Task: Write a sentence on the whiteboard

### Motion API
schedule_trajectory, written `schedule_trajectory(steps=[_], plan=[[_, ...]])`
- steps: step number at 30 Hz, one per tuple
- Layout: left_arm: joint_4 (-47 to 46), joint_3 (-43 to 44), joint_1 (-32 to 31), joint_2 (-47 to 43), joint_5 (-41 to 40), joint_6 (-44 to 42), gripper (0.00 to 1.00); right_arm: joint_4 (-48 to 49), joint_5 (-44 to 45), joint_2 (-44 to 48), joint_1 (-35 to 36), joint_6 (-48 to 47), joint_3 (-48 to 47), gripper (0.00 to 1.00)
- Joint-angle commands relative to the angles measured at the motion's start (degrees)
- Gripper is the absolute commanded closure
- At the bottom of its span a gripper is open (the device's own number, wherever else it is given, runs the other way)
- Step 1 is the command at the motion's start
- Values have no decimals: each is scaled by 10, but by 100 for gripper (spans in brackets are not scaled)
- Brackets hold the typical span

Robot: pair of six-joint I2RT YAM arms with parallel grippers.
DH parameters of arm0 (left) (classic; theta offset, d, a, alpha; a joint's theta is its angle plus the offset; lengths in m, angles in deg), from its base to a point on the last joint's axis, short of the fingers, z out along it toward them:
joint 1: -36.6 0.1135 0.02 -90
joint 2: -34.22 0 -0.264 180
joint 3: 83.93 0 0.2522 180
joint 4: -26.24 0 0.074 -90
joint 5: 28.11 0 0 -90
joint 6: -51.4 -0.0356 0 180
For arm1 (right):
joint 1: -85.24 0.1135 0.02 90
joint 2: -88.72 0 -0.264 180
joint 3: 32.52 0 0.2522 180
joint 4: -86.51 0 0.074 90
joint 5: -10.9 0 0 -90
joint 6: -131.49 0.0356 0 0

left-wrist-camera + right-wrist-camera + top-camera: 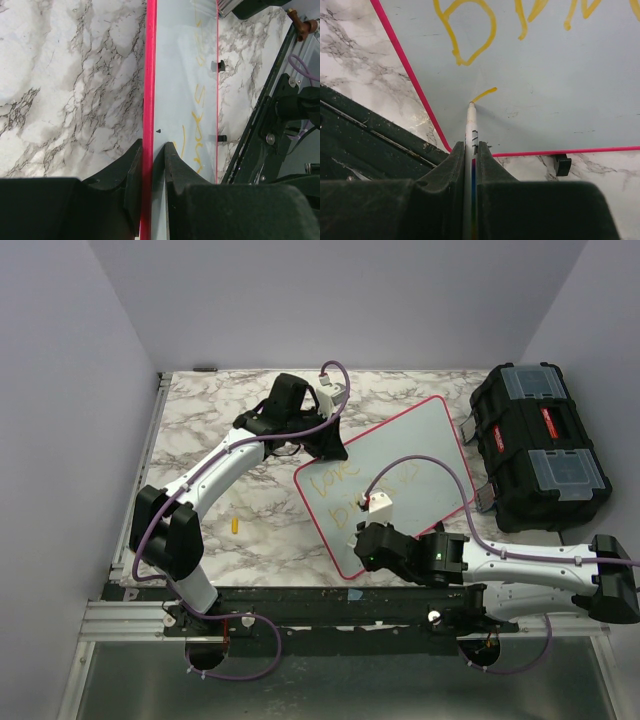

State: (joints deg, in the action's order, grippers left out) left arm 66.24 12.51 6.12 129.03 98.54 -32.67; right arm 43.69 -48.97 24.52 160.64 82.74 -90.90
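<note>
On the marble tabletop (pixel 200 430), the whiteboard (pixel 420 440) lies angled at centre. The left gripper (pixel 150 150) pinches its pink rim. The right gripper (pixel 471 147) pinches a marker (pixel 470 120), tip touching the board (the sentence (pixel 485 93) looks mid-writing). Next move: carry the stroke on with steady, light pressure.

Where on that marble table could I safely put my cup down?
Bare marble lies between the left arm and the whiteboard, by a small yellow piece, and along the far edge. Crowded: the toolbox side.

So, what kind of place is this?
Probably a robot test cell: a left arm and a right arm bolted at a marble-pattern table, plain grey walls close around it, and a black toolbox beside the whiteboard.
</note>
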Motion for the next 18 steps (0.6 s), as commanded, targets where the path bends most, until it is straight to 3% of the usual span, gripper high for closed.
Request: schedule_trajectory(steps=[1,18], plan=[[-3,5,-9,-8,-15,-37,100,-18,-2,-18,-1,23,17,99],[-4,4,-10,-8,-16,-37,100,-79,75,-7,-1,77,0,99]])
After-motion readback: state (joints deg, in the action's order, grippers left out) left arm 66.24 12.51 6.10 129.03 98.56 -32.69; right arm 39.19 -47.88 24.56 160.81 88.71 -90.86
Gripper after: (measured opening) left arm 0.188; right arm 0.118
